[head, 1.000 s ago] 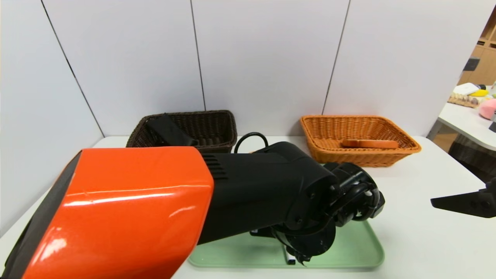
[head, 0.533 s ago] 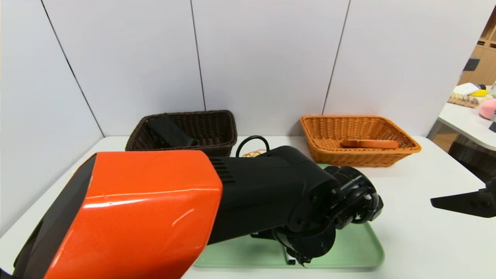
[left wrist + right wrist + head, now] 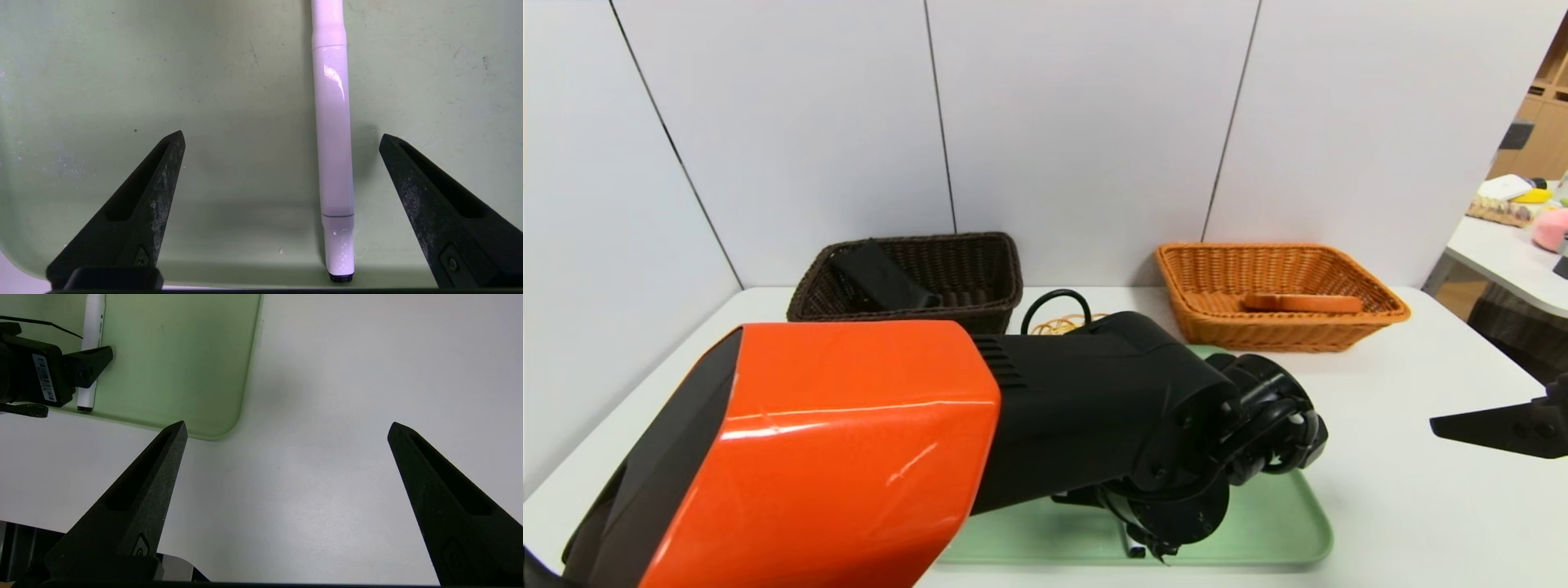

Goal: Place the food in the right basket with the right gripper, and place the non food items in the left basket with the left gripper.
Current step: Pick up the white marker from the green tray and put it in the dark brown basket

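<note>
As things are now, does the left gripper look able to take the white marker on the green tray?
Probably yes: the left gripper is open over the white marker, which lies between its fingers on the green tray, with nothing visible between them.

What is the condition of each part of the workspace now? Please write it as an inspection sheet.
Surface: white table, green tray on it
Job's things: white marker on the tray; black item in dark basket; brown item in orange basket
Clutter: nothing seen
Grippers: left claw open around the marker, not gripping; right claw open above bare table
Cables: black loop behind left arm
Surroundings: white panels
</note>
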Available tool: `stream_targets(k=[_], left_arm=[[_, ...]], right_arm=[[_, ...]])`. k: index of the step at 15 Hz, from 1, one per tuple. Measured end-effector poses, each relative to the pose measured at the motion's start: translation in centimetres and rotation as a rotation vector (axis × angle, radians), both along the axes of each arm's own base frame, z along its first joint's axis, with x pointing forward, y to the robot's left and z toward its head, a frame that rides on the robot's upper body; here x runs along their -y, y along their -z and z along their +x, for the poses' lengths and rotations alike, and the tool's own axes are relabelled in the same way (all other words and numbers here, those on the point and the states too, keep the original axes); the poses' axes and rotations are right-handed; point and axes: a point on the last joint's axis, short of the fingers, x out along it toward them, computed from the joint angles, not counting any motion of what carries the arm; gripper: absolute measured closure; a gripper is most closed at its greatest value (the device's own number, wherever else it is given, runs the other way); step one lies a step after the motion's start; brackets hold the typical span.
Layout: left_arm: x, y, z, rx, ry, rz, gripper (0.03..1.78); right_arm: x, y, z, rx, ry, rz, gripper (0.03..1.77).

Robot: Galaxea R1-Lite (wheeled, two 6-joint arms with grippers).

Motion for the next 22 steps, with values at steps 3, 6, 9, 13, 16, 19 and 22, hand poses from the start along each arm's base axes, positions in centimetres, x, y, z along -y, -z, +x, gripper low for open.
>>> stream_targets(k=[3,6,9,13,16,19,22], left_arm=[[0.07,0.22,0.04,-0.002,-0.004,0.001,0.12],[0.15,0.53,0.10,-0.007,-0.014,0.000,0.12],[0.17,0.66,0.15,-0.008,-0.015,0.003,0.12],[0.17,0.68,0.16,-0.009,-0.015,0.003,0.12],[0.19,0.70,0.17,-0.008,-0.018,0.000,0.12],[0.38,0.59,0.30,0.001,-0.034,-0.036,0.12],[0.43,0.52,0.43,0.005,-0.041,-0.054,0.12]], right_arm=[[-0.01,0.01,0.04,-0.001,-0.001,-0.001,0.10],[-0.01,-0.01,0.04,0.001,-0.001,-0.001,0.10],[-0.02,0.00,0.09,0.000,-0.001,-0.001,0.10],[-0.12,-0.15,0.47,0.041,-0.001,0.008,0.10],[-0.12,-0.02,0.51,0.040,0.000,0.008,0.10],[-0.12,0.03,0.51,0.038,0.000,0.008,0.10],[-0.12,0.04,0.52,0.038,0.000,0.007,0.10]])
